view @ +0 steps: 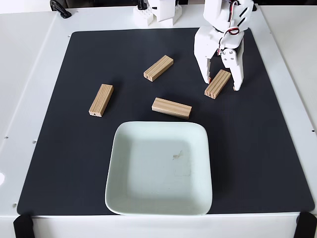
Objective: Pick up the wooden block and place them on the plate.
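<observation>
Gripper (221, 84) is seen in the fixed view at the upper right of the black mat (54, 148), pointed down, fingers spread wide. One wooden block (218, 83) is straddled: left finger (205, 74) at the block's upper-left side, right finger (237, 79) just off its right end. Block is still lying flat on the mat, tilted diagonally; actual contact with either finger cannot be confirmed (nothing is pinched yet).

Remaining blocks, relative to the gripper:
- second block (158, 68) to the left and slightly farther up the frame, well apart
- third block (171, 107) below-left, nearest one, just above the plate rim
- fourth block (101, 100) far left

Plate (124, 198) is located below and left of the gripper, at the mat's lower edge, with no blocks on it (small speck at centre).
</observation>
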Controlling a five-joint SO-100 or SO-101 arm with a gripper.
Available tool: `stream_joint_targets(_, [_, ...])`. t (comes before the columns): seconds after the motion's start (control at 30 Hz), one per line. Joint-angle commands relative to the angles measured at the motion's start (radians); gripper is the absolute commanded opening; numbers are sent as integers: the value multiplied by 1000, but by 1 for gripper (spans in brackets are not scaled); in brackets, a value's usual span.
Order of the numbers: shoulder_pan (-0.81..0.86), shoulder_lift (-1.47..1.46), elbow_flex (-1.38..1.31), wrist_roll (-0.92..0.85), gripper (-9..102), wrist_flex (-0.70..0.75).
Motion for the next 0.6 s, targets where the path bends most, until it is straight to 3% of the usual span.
stream_joint_targets(0.0, [-18, 8, 2, 3, 24, -8])
stream_joint_targets(0.23, [-23, 8, 3, 3, 0, -8])
stream_joint_targets(0.57, [-17, 75, 2, 5, 0, -8])
